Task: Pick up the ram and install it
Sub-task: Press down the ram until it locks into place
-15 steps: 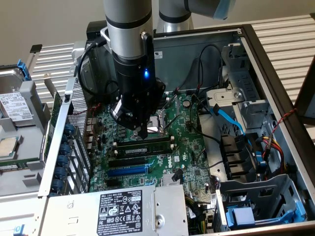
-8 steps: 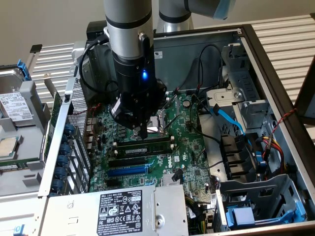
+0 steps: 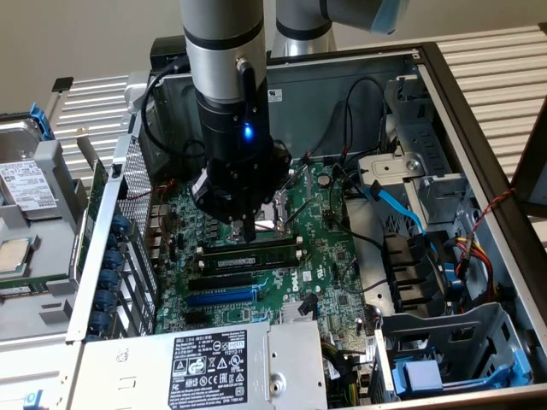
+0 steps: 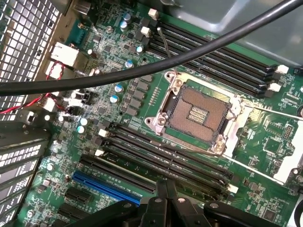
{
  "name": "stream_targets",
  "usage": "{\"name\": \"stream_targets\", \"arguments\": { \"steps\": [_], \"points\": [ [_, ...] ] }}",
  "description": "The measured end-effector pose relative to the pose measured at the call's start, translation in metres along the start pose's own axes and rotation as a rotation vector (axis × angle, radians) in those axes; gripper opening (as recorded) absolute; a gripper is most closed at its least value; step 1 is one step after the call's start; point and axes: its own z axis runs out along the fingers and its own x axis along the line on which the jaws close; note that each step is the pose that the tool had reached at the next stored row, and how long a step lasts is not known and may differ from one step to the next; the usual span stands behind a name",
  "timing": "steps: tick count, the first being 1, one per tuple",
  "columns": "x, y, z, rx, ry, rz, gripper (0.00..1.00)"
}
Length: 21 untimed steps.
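The black two-fingered gripper (image 3: 242, 229) on the grey arm hangs low over the green motherboard (image 3: 329, 256) inside the open metal computer case (image 3: 479, 162); its fingers are pressed together, and nothing shows clamped between them; in the wrist view their dark tips (image 4: 165, 189) meet just above the near bank of black memory slots (image 4: 161, 158).

The ram, a long thin dark-green stick (image 3: 248, 255), lies directly under and just on the near side of the gripper, standing in one of those slots; its long axis runs from the exterior view's left to its right, parallel to the bright blue expansion slot (image 3: 220, 297) nearer the camera; whether it is fully seated with the end clips latched I cannot tell.

The square silver processor socket (image 4: 196, 116) sits on the far side of that bank; a black cable (image 4: 142, 73) crosses the wrist view.
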Motion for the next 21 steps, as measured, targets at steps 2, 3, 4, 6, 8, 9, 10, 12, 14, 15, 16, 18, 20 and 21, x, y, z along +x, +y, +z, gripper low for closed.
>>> {"name": "stream_targets", "arguments": {
  "steps": [2, 3, 4, 6, 8, 9, 10, 12, 14, 15, 16, 18, 20, 21],
  "points": [
    [0.0001, 0.0, -0.0001, 0.0031, 0.0013, 0.022, 0.11],
    [0.0001, 0.0, 0.0, 0.0046, 0.0018, 0.033, 0.11],
    [0.0001, 0.0, 0.0, 0.0062, 0.0024, 0.044, 0.11],
    [0.0001, 0.0, 0.0, 0.0097, 0.0037, 0.066, 0.11],
    [0.0001, 0.0, 0.0, 0.013, 0.005, 0.088, 0.11],
    [0.0001, 0.0, 0.0, 0.0143, 0.0055, 0.098, 0.11],
    [0.0, 0.0, 0.0, 0.0157, 0.006, 0.109, 0.11],
    [0.0001, 0.0, -0.0001, 0.0183, 0.0071, 0.132, 0.11],
    [0.0001, 0.0, 0.0, 0.0211, 0.0081, 0.154, 0.11],
    [0.0001, 0.0, 0.0, 0.0225, 0.0087, 0.165, 0.11],
    [0.0001, 0.0, 0.0, 0.0237, 0.0092, 0.176, 0.11],
    [0.0001, 0.0, -0.0001, 0.0259, 0.0102, 0.197, 0.11],
    [0.0001, 0.0, -0.0001, 0.0269, 0.0107, 0.218, 0.11],
    [0.0001, 0.0, -0.0001, 0.027, 0.0108, 0.228, 0.11]
  ]
}}
